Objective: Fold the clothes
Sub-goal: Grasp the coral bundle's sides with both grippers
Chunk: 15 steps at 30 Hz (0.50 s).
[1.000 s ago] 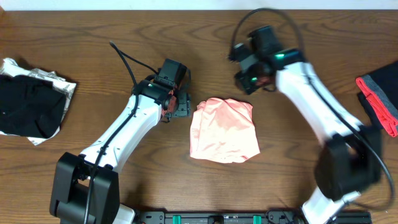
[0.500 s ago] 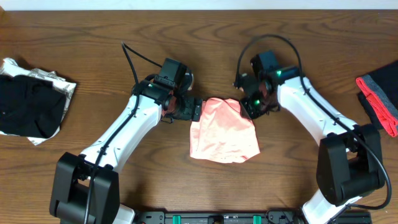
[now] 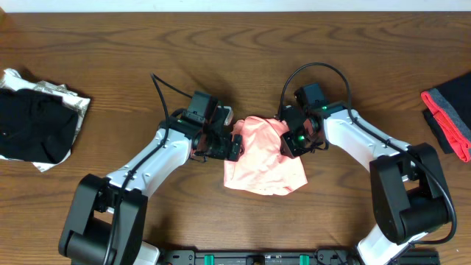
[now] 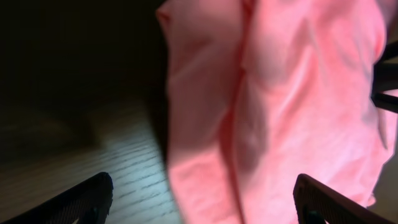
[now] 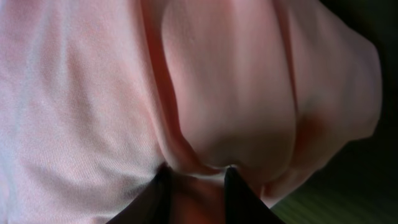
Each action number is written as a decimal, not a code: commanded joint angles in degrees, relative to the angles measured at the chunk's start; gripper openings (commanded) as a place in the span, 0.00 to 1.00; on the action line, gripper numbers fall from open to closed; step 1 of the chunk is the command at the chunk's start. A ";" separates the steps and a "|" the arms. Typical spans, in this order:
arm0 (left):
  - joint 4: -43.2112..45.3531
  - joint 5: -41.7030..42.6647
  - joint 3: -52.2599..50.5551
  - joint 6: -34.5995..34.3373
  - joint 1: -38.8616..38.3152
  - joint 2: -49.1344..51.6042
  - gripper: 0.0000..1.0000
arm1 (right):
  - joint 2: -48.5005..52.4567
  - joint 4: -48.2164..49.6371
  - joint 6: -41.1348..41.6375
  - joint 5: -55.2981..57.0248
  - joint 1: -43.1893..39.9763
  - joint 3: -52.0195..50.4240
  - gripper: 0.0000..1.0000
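The clothes are one salmon-pink shirt (image 3: 265,158) folded into a small bundle at the table's middle, plain side up. My left gripper (image 3: 234,147) sits at its upper left edge. In the left wrist view the left gripper (image 4: 202,205) is wide open, with pink fabric (image 4: 273,93) lying between and beyond its dark fingertips (image 4: 81,202). My right gripper (image 3: 291,140) presses into the upper right edge. In the right wrist view the right gripper (image 5: 196,193) has its jaws a narrow gap apart, and a puckered fold of the shirt (image 5: 230,106) sits between them.
A black garment on a silvery-white sheet (image 3: 37,121) lies at the far left. A grey and red garment (image 3: 449,121) lies at the right edge. A black rail (image 3: 257,258) runs along the front edge.
Both arms have closed in on the shirt: the left slid right to its edge and opened wider, and the right swung down from the back onto the upper right edge.
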 commanded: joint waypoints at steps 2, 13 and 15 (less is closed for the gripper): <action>3.89 6.56 -2.67 0.98 0.39 0.33 0.93 | 0.26 0.17 1.20 -1.77 1.27 -0.37 0.28; 8.92 11.02 -3.45 0.28 0.39 10.14 0.94 | 0.26 -0.59 1.62 -1.77 1.33 -0.37 0.28; 9.03 13.00 -3.45 0.07 0.39 12.70 0.94 | 0.26 -0.59 1.62 -1.77 1.33 -0.37 0.28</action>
